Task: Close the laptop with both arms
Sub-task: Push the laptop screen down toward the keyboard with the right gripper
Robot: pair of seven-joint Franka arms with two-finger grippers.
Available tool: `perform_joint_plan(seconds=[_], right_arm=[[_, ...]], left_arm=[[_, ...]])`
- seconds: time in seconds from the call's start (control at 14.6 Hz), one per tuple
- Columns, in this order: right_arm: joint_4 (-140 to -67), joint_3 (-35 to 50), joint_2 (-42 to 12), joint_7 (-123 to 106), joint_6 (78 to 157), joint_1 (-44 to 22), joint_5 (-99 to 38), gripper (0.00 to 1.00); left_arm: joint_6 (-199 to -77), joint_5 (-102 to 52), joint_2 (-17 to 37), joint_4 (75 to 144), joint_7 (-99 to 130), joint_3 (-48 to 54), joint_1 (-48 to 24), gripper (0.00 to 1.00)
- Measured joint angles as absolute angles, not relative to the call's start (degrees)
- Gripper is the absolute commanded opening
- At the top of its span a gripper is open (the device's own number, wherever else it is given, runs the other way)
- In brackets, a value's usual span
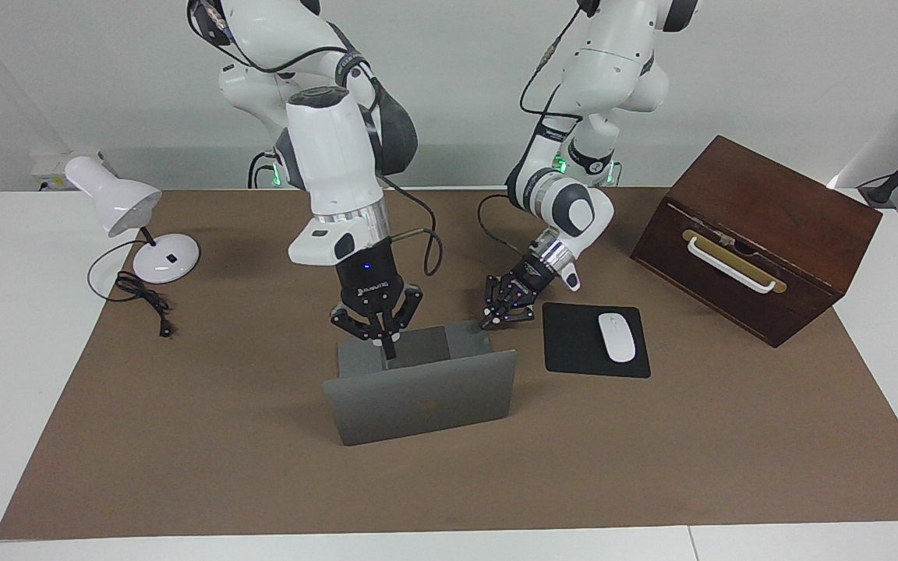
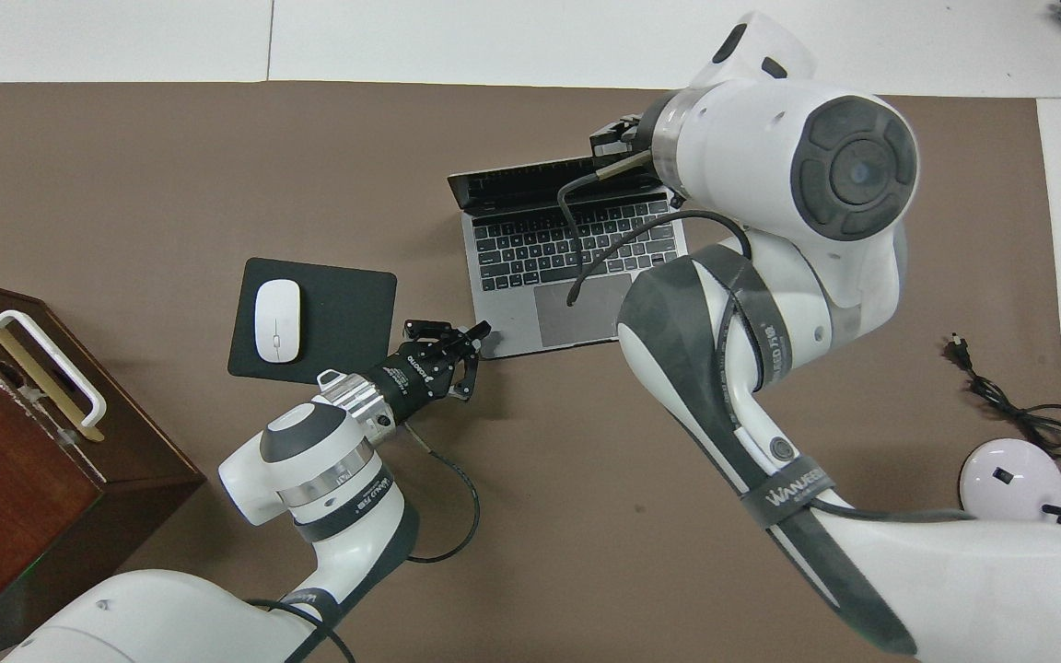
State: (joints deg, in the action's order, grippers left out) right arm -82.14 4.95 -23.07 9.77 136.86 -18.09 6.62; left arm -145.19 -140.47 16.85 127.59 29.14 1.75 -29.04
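- The laptop (image 1: 420, 389) stands open near the middle of the table (image 1: 28, 327), lid upright, keyboard toward the robots; brown mat lies bare from its lid to the table's edge farthest from the robots.
- The mousepad (image 1: 574, 343) with the mouse (image 1: 616, 336) sits just beside the laptop toward the left arm's end; the wooden box (image 1: 753, 234) is by that end's corner nearest the robots, the desk lamp (image 1: 133, 214) by the right arm's.
- The right gripper (image 1: 388, 351) hangs above the top edge of the laptop's lid; its jaws are closed, holding nothing.
- The left gripper (image 1: 489, 318) is low at the base's corner beside the mousepad; jaws closed, touching that corner.
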Motion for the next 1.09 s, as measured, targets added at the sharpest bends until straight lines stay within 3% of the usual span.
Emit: perform_joint_plan(seconds=[0.62, 1.09], right_arm=[[-71.86, 4.83, -32.45, 11.03, 136.86, -19.28, 8.63, 0.00], [-68.91, 4.80, -35.37, 11.18, 136.86, -20.06, 9.50, 0.00]], left_arm=[[-146.58, -140.82, 18.37, 125.93, 29.07, 1.73, -29.04, 0.00], [-146.65, -140.87, 18.87, 125.63, 29.05, 1.75, -29.04, 0.00]])
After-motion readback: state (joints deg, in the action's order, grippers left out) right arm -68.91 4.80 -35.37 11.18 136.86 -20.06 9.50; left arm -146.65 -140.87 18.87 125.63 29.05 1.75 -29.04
